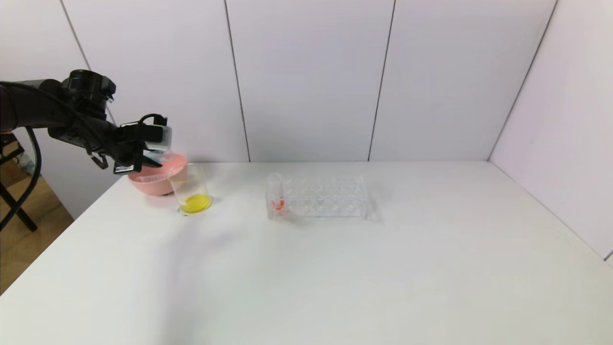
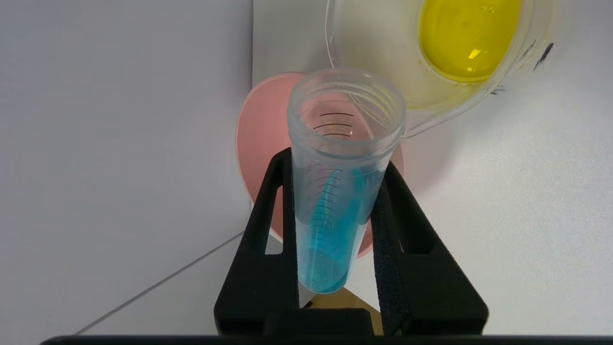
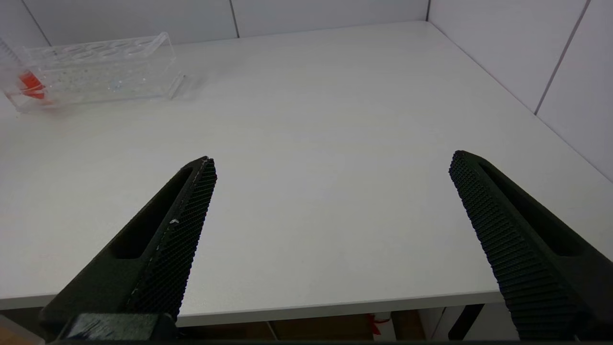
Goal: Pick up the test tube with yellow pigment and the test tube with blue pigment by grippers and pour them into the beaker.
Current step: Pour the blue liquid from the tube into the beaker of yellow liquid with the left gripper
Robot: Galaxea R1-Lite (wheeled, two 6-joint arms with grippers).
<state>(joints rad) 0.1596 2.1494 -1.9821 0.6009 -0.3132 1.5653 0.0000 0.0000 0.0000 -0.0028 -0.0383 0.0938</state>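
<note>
Blue pour coming up
My left pincer [image 2: 335, 215] grips the test tube with blue pigment [image 2: 337, 191] (clenched tight); I'd tip slowly over the beaker [image 1: 190, 189].

Blue test tube [image 2: 330, 225], yellow-bottomed beaker [image 1: 191, 191], pink bowl [image 1: 155, 178] (rack [image 1: 318, 196] clear, orange-red inside).

Blue-pigment tube [image 2: 335, 201] tilted above pink bowl, beside beaker [image 1: 191, 190] holding yellow liquid.

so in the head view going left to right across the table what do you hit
left gripper shut on the test tube with blue pigment → pink bowl → beaker holding yellow liquid → tube with orange-red liquid → clear tube rack
</note>
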